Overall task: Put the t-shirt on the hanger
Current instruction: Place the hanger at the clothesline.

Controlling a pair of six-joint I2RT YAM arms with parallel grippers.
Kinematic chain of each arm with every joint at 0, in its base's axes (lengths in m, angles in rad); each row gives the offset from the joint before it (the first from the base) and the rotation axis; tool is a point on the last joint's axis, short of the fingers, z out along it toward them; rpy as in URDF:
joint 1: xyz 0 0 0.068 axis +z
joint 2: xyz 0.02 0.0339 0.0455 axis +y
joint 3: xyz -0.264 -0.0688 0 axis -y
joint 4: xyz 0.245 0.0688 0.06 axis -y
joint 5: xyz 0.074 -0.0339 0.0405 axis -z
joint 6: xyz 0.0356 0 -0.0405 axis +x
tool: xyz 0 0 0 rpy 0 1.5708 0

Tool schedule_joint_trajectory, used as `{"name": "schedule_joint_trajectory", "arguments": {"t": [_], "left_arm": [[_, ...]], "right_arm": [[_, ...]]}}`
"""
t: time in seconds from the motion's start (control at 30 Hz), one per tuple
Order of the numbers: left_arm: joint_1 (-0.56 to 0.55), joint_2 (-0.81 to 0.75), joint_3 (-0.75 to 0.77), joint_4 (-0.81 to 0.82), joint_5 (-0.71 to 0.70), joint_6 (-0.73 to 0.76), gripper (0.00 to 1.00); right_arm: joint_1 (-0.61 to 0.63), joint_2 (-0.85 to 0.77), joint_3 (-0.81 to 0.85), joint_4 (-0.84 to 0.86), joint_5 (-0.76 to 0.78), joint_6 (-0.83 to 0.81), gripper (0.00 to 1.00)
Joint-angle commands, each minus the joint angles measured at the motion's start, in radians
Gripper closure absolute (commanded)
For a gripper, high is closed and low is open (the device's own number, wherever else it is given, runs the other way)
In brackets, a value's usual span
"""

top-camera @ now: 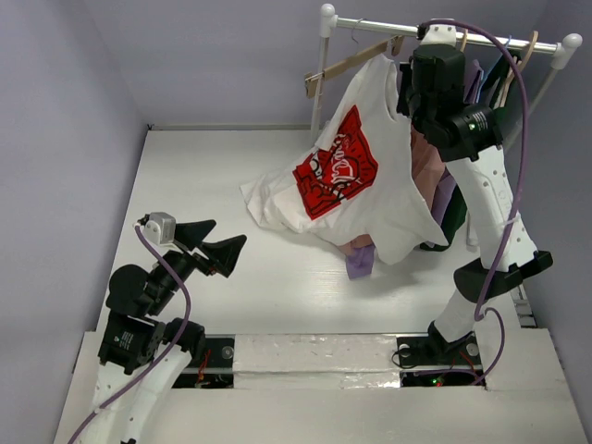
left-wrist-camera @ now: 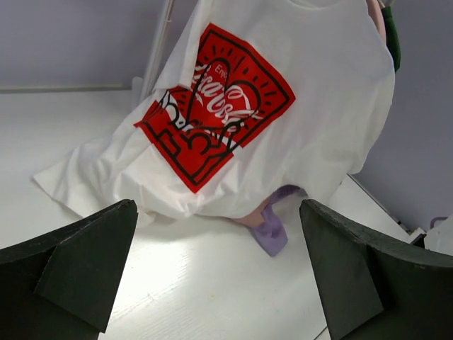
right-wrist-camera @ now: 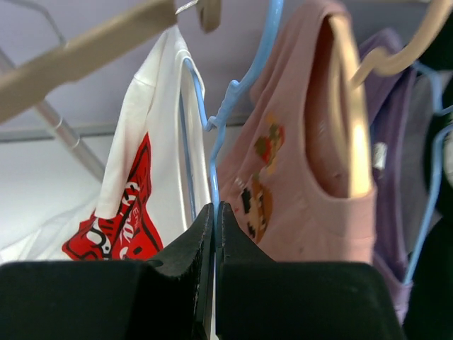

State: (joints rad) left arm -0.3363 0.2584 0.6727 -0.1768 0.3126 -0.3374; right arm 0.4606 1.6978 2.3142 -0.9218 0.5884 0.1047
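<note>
T-shirt [top-camera: 370, 157] hangs just right of the middle of the table [top-camera: 203, 176], its collar up by the rail of the clothes rack [top-camera: 444, 28] and its hem spread on the tabletop. In the right wrist view the light-blue wire of the hanger [right-wrist-camera: 263, 49] runs inside the shirt's neck opening. The neck of the hanger passes straight down between the fingers of the right gripper [right-wrist-camera: 214, 212], which are pressed together on the wire with no gap showing. Whether the hook sits on the rail cannot be told, since it runs out of that view.

The left gripper [top-camera: 229, 231] hovers over the table well apart from the shirt, with its jaws spread wide and nothing between them. They are turned toward the red graphic.

The rack also carries a tan wooden hanger [top-camera: 356, 60] just left of the shirt. To the shirt's right hang a pink shirt [right-wrist-camera: 297, 177] and a lilac garment [right-wrist-camera: 386, 106]. A lilac scrap of cloth [left-wrist-camera: 272, 230] lies on the table at the shirt's lower edge.

The shirt's long axis slopes from the collar at the rail down and leftward to the hem, with the printed chest facing the left arm.
</note>
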Motion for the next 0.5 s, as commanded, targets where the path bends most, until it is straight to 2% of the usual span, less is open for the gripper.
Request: {"name": "schedule_joint_trajectory", "arguments": {"t": [0.0, 0.3, 0.47], "left_arm": [[-0.02, 0.005, 0.001, 0.013, -0.003, 0.02, 0.01], [-0.038, 0.018, -0.005, 0.011, -0.012, 0.017, 0.01], [-0.038, 0.007, -0.012, 0.016, -0.023, 0.012, 0.01]], "right_arm": [[-0.02, 0.002, 0.08, 0.109, 0.099, -0.088, 1.0], [-0.059, 0.036, 0.067, 0.231, 0.076, -0.18, 1.0], [-0.059, 0.04, 0.018, 0.359, 0.056, -0.226, 1.0]]}}
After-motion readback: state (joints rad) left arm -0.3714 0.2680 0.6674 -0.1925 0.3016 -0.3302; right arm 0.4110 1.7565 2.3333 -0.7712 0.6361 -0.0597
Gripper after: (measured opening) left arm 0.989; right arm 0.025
